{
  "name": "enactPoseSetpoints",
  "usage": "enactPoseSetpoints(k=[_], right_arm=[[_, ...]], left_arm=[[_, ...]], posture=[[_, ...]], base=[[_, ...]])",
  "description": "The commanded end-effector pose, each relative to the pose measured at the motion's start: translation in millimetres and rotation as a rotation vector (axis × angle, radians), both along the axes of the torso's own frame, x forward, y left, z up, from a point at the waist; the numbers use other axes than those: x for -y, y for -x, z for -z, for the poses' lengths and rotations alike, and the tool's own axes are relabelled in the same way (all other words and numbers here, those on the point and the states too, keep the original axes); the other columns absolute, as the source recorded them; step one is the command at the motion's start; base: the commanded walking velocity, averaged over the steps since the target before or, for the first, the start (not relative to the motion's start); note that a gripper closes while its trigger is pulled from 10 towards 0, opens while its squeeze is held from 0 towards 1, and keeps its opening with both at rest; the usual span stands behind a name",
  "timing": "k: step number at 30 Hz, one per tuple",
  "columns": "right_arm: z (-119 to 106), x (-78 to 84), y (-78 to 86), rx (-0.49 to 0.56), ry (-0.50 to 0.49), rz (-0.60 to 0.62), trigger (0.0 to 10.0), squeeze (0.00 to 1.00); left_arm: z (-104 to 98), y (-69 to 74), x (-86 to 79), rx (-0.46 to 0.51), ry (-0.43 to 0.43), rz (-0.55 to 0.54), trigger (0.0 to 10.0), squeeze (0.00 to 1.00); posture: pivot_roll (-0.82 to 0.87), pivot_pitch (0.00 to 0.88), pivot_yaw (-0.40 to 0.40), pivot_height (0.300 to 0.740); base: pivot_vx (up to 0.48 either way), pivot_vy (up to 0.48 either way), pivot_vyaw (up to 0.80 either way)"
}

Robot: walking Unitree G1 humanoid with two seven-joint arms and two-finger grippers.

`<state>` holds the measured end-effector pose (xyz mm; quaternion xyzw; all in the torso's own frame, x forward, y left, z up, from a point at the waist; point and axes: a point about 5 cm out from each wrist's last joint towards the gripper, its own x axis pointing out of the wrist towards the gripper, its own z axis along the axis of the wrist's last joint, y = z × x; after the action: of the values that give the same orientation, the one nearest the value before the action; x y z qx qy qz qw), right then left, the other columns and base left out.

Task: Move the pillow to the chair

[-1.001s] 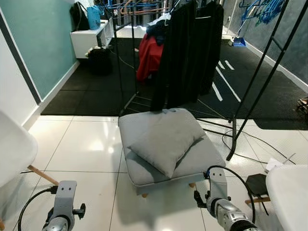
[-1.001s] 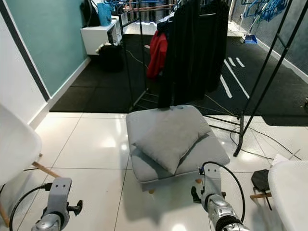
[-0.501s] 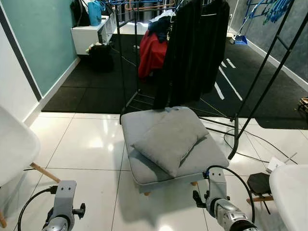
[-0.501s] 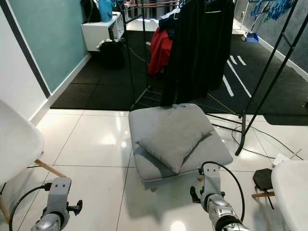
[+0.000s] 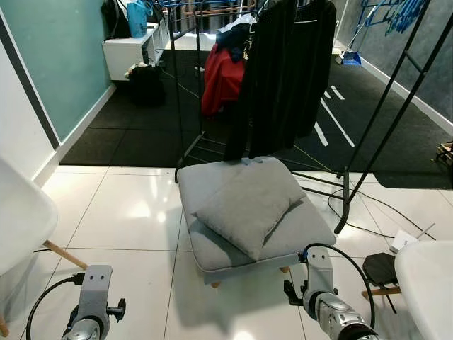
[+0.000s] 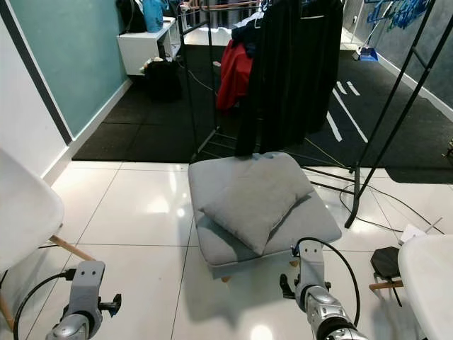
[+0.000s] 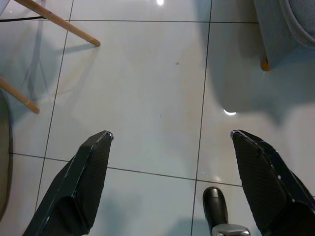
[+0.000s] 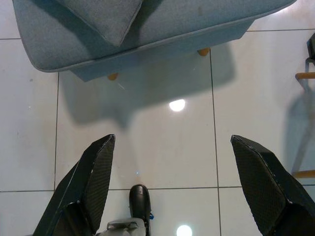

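A grey pillow lies slanted on a grey padded stool in the middle of the white tiled floor. White chairs stand at both sides: one chair on the left with wooden legs, another chair at the right edge. My left gripper hangs low over bare tiles, fingers wide open and empty. Just short of the stool's front edge my right gripper also hangs open, holding nothing; the pillow's corner and the stool's front lie ahead of it.
A black clothes rack with dark garments and a red one stands right behind the stool. Cables and a small black object lie on the floor to the right. A teal wall runs along the left; dark matting lies beyond.
The head camera has shifted slightly, so the stool and pillow sit a little differently in the picture. Both arms hang as before and the pillow has not moved.
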<state>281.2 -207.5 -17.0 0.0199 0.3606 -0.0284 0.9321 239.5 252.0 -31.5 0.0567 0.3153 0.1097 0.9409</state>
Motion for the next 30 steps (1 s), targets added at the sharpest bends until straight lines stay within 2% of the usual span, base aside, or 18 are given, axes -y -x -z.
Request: enactPoseSetpoints(k=[1, 21, 30], right_arm=[[1.5, -0.6, 1.5, -0.002, -0.013, 0.009, 10.0, 0.00], [0.4, -5.0, -0.1, 0.029, -0.048, 0.011, 10.0, 0.00], [1.5, -6.1, 1.0, 0.033, -0.058, 0.014, 10.0, 0.00]], left_arm=[[1.8, 2.8, -1.3, -0.008, 0.009, -0.006, 10.0, 0.00], [-0.1, 1.9, -3.2, 0.001, 0.009, 0.022, 10.0, 0.00], [0.9, 3.9, -3.8, -0.001, 0.010, 0.030, 10.0, 0.00]], posture=[[-0.18, 0.031, -0.023, 0.740], [-0.16, 0.031, -0.013, 0.740], [-0.15, 0.029, -0.012, 0.740]], base=[[0.000, 0.000, 0.00], [0.000, 0.000, 0.00], [0.263, 0.000, 0.00]])
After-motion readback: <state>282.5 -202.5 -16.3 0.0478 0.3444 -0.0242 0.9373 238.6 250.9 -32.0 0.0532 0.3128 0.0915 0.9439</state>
